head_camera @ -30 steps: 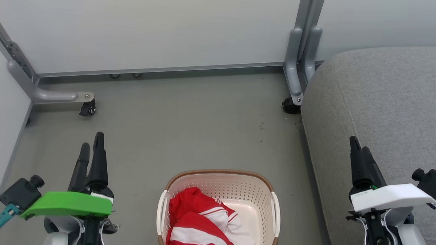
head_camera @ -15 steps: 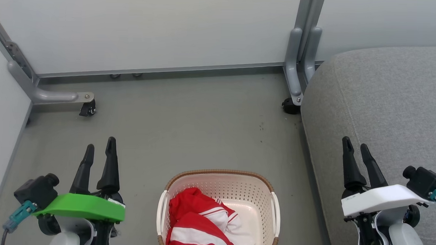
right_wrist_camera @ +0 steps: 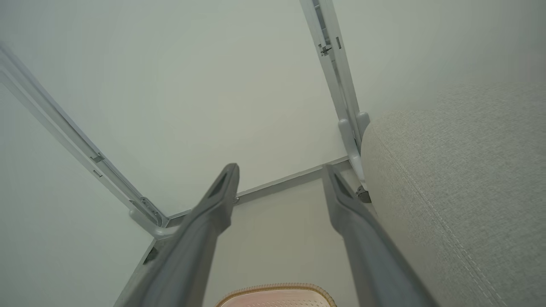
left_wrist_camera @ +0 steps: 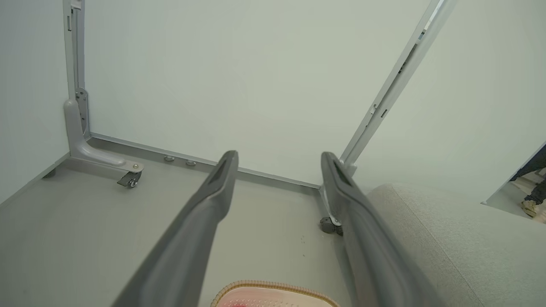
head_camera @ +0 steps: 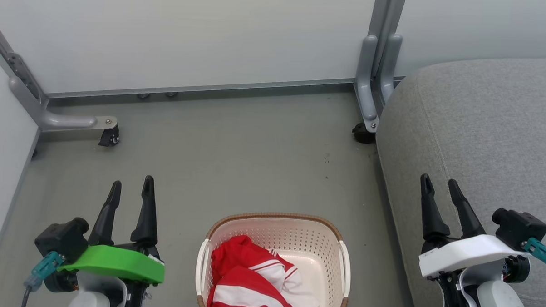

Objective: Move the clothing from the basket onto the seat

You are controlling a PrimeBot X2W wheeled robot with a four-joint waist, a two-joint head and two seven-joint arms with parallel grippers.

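The cream basket (head_camera: 329, 239) with a brown rim stands on the floor at the bottom middle of the head view. Red-and-white clothing (head_camera: 250, 280) lies bunched in its left half. The grey seat (head_camera: 482, 129) fills the right side. My left gripper (head_camera: 132, 185) hangs open to the left of the basket, holding nothing. My right gripper (head_camera: 439, 185) hangs open over the seat's front edge, to the right of the basket. The basket's rim (left_wrist_camera: 273, 286) shows at the bottom of the left wrist view, between that gripper's fingers (left_wrist_camera: 213, 192), and the basket rim (right_wrist_camera: 273, 288) also shows in the right wrist view.
Pale partition panels on grey metal frames close off the back and left. A caster foot (head_camera: 109, 136) sits at the back left and another caster (head_camera: 363, 133) stands by the seat's corner. Bare grey floor (head_camera: 236, 161) lies between the basket and the panels. A person's foot (left_wrist_camera: 529, 207) shows far right.
Both grippers have turned about their wrists so their fingers show spread apart. The left one has drifted right toward the basket and the right one left. Basket and clothing lie as before.
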